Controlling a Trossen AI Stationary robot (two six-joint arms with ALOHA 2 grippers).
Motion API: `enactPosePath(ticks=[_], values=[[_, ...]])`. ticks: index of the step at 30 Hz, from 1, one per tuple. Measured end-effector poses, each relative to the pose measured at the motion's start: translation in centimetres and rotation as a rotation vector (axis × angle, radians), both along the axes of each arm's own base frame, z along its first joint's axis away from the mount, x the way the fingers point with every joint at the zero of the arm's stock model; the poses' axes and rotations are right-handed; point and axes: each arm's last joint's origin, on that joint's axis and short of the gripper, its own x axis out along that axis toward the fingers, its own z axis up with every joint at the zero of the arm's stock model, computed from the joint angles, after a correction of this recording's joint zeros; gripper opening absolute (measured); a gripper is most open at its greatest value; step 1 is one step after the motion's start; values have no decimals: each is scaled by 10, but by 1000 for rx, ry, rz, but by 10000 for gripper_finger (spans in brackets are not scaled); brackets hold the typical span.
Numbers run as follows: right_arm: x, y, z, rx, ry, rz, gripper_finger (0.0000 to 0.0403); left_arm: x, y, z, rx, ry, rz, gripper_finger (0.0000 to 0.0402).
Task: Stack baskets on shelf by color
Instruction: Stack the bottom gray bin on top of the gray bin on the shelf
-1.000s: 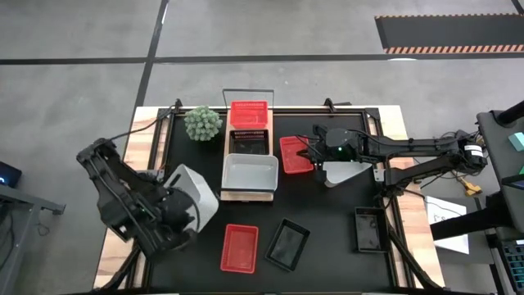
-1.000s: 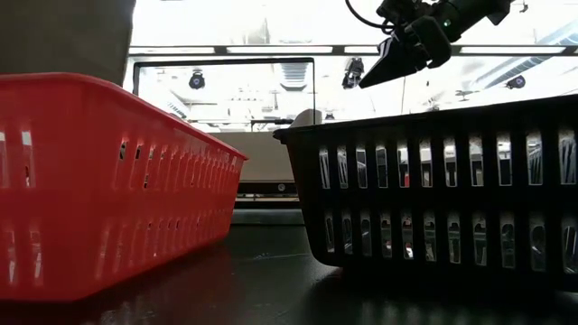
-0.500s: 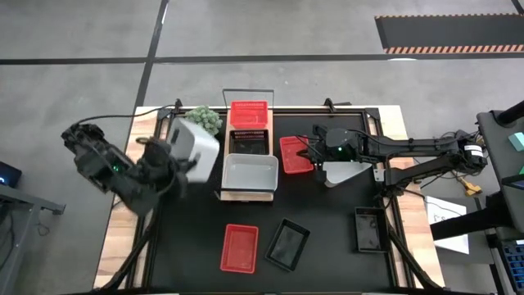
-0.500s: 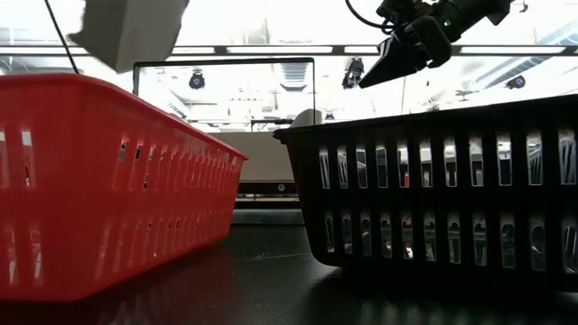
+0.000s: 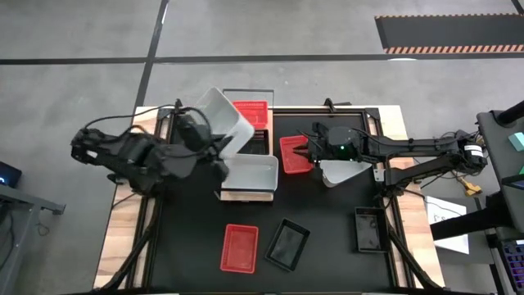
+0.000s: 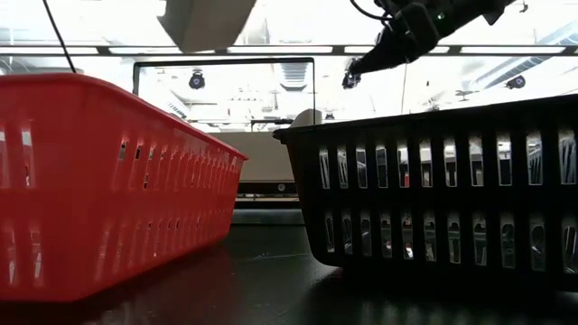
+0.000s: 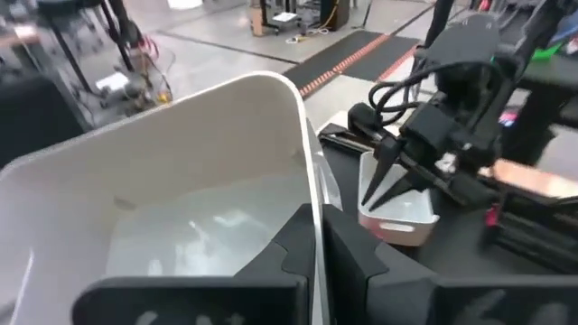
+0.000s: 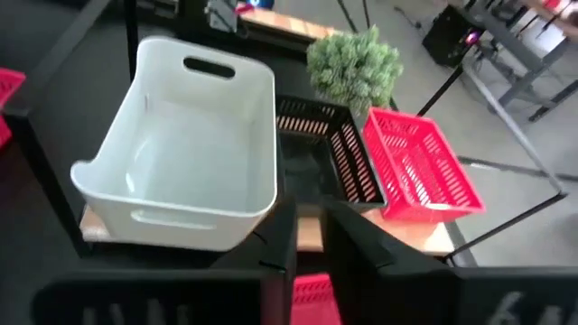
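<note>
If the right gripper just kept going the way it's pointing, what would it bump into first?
Probably the white basket on the shelf. The right gripper points left across the table toward it, and its wrist view has that basket straight ahead. It may be high enough to pass over, though; height is hard to judge.

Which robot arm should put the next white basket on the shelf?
The left. Its left gripper already holds a white basket above the shelf, beside the white basket on the shelf. The right gripper holds nothing.

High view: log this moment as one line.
left end effector: shut on white basket above shelf | right end effector: barely open, above red basket
</note>
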Motion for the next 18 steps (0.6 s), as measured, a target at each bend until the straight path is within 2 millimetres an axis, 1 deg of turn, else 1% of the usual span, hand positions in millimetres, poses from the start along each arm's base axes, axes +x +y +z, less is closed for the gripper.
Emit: enactPosePath(ticks=[2, 4, 6, 11, 13, 15, 18], values=[[-1, 0, 6, -24, -18, 9, 71, 12, 0, -6, 41, 56, -24, 0], [-2, 0, 21, -63, -65, 23, 99, 23, -2, -13, 70, 114, -54, 0], [-4, 1, 40, -106, -119, 59, 128, 34, -4, -20, 95, 162, -77, 0], [-5, 7, 90, -148, -259, 265, 188, 55, -8, -36, 155, 248, -98, 0], [-3, 9, 108, -148, -282, 328, 203, 62, -8, -41, 173, 274, -98, 0], [1, 9, 121, -140, -265, 362, 212, 68, -7, -44, 191, 290, -101, 0], [13, 7, 131, -148, -207, 375, 219, 77, -6, -48, 218, 299, -107, 0]])
